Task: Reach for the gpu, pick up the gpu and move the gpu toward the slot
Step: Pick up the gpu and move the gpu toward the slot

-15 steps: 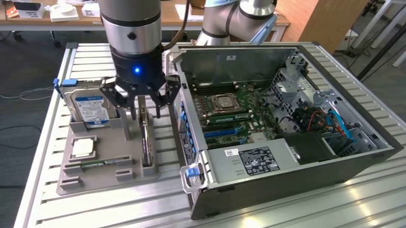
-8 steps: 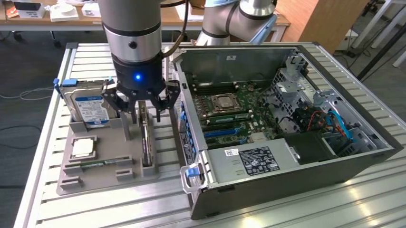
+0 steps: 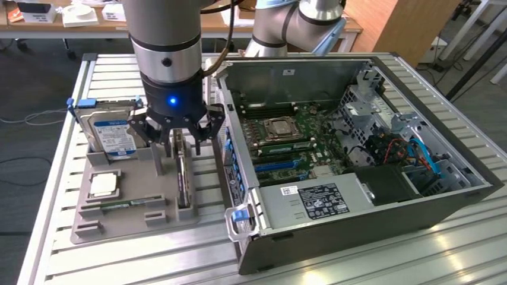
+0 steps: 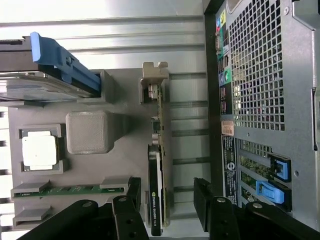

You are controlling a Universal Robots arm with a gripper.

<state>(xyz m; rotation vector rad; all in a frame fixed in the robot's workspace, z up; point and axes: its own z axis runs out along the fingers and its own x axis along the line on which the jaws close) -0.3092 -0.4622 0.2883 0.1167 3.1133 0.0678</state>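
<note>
Fingers spread over the gpu, nothing gripped yet

The gpu stands on edge in a grey tray on the worktop, just beside the open case, along its rear panel. My guess is it's parked upright so the fingers can drop down either side of the thin board. They're wide open and straddle it, with a gap on each side. The drive and CPU share the tray, further from the case.

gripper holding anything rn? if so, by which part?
Nothing held. The gripper is open, its fingers either side of the gpu, which stands on edge in the tray; not closed on it.
</note>
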